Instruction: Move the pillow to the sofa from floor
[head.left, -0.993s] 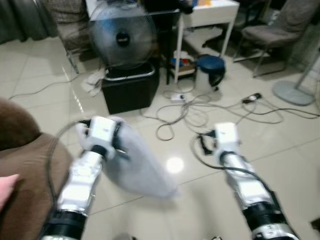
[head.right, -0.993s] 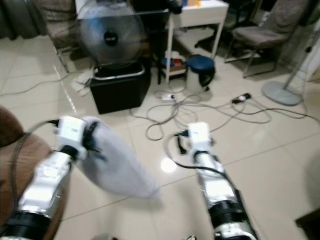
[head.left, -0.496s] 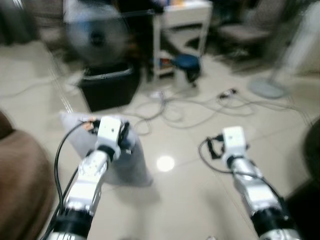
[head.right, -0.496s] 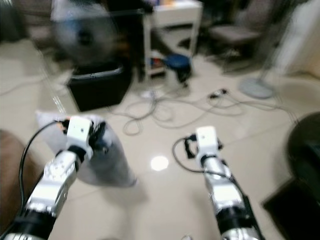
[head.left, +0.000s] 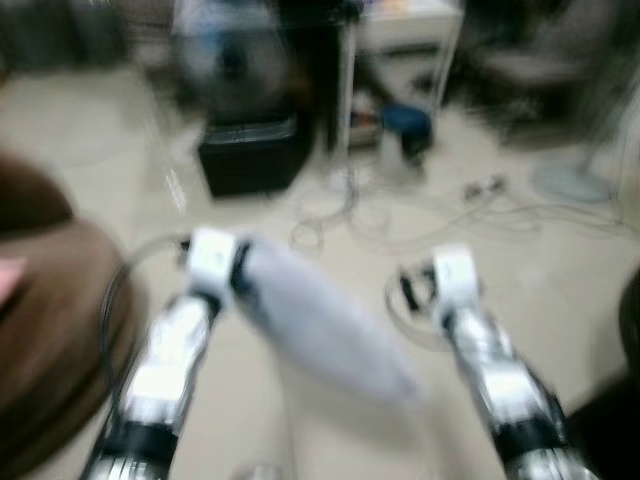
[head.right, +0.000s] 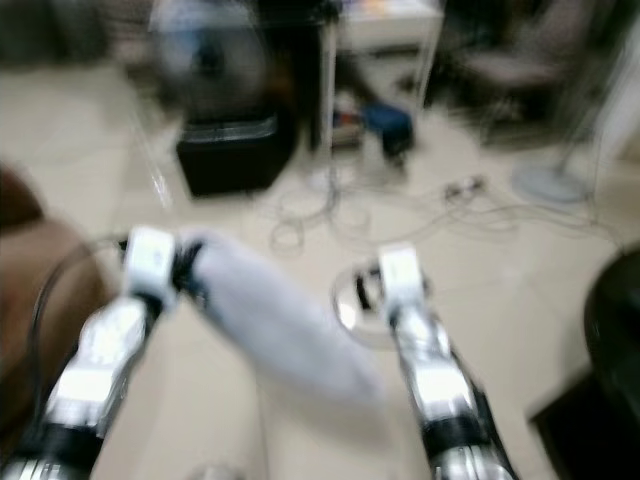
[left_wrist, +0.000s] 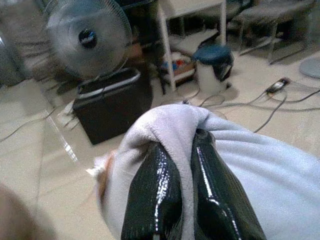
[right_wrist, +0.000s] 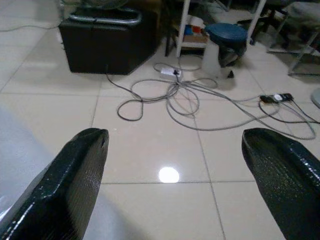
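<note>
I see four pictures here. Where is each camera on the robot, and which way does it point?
Left and right eye views: on the head, looking forward and down, blurred; both silver arms show, the left hand carrying the pillow near the brown sofa.
Left wrist view: along the left hand's fingers, clamped on a fold of pillow.
Right wrist view: along the right hand, fingers wide apart over the tiled floor.
Shared: both wrist views show the black box and cables.
</note>
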